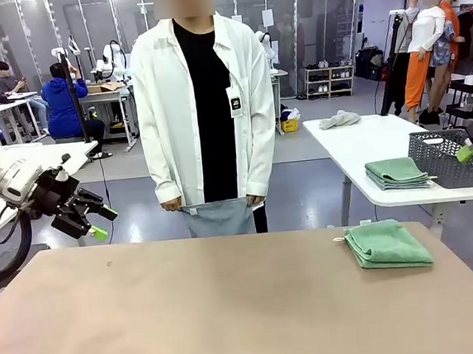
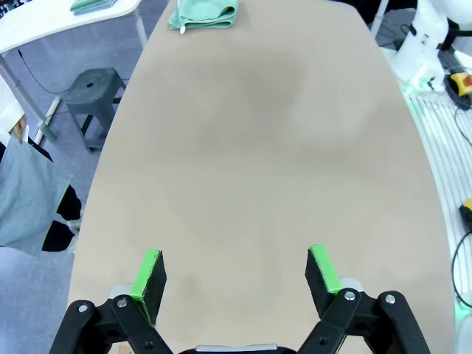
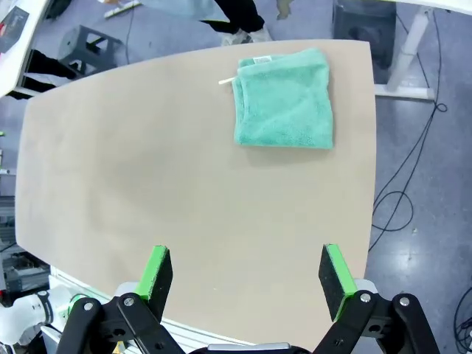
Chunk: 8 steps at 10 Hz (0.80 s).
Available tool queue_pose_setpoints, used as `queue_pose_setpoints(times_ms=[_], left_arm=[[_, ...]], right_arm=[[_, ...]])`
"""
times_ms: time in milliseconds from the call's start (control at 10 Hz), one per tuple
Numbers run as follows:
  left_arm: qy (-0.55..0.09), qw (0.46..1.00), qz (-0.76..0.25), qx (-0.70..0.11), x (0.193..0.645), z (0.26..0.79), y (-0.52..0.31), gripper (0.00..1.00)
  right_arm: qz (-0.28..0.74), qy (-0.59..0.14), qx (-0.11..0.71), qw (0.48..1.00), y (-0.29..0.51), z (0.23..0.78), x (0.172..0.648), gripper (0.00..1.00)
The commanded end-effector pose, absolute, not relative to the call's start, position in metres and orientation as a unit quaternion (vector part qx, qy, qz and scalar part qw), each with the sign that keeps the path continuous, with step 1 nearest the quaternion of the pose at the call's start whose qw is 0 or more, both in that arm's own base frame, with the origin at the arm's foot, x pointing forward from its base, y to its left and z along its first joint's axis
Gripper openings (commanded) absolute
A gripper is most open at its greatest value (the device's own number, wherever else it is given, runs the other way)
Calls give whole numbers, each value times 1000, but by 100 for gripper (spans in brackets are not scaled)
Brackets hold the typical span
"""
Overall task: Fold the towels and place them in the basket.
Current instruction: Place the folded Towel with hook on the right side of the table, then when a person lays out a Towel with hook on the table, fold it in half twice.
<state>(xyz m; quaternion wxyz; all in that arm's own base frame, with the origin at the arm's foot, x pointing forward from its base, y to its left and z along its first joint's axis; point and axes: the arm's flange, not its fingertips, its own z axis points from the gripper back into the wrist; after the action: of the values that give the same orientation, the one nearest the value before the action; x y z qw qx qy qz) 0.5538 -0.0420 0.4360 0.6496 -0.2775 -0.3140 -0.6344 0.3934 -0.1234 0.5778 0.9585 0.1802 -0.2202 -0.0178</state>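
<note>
While both arms are hovering clear of the worktop [image 1: 190, 313], my left fingers [image 2: 150, 274] are standing wide apart above bare surface and gripping nothing. My right fingers [image 3: 158, 274] are likewise spread wide and carrying nothing.

Mint green towel [image 3: 284, 99]: it is lying already folded into a compact rectangle near the person's edge of the worktop, toward my right side, with its small white tag poking out at one corner.

Pale blue cloth [image 1: 217, 218]: the person is holding it hanging at waist level at the far side. I am judging it to be the second towel, not yet folded.

Basket [image 1: 454, 158]: it is sitting on a separate white table [image 1: 358, 141] behind and to my right, well apart from the worktop. Another folded green towel [image 1: 396, 173] is lying just beside it; whether anything is lying inside it, I cannot tell.

Progress, as I am reading it: one fold is looking complete, the blue piece is waiting to be folded, and both placements are waiting to be made.
</note>
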Motion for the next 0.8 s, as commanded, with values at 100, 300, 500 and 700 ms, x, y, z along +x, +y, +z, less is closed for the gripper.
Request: queue_pose_setpoints(times_ms=[100, 300, 500, 700], left_arm=[[-315, 649, -634, -278, 554, 437, -42, 96], [-315, 649, -634, -278, 554, 437, -42, 96], [-315, 649, -634, -278, 554, 437, -42, 96], [-315, 649, -634, -278, 554, 437, -42, 96]], right_arm=[[-23, -222, 187, 957, -125, 581, 392, 100], [-23, -222, 187, 957, -125, 581, 392, 100], [-23, -222, 187, 957, -125, 581, 392, 100], [-23, -222, 187, 957, -125, 581, 392, 100]])
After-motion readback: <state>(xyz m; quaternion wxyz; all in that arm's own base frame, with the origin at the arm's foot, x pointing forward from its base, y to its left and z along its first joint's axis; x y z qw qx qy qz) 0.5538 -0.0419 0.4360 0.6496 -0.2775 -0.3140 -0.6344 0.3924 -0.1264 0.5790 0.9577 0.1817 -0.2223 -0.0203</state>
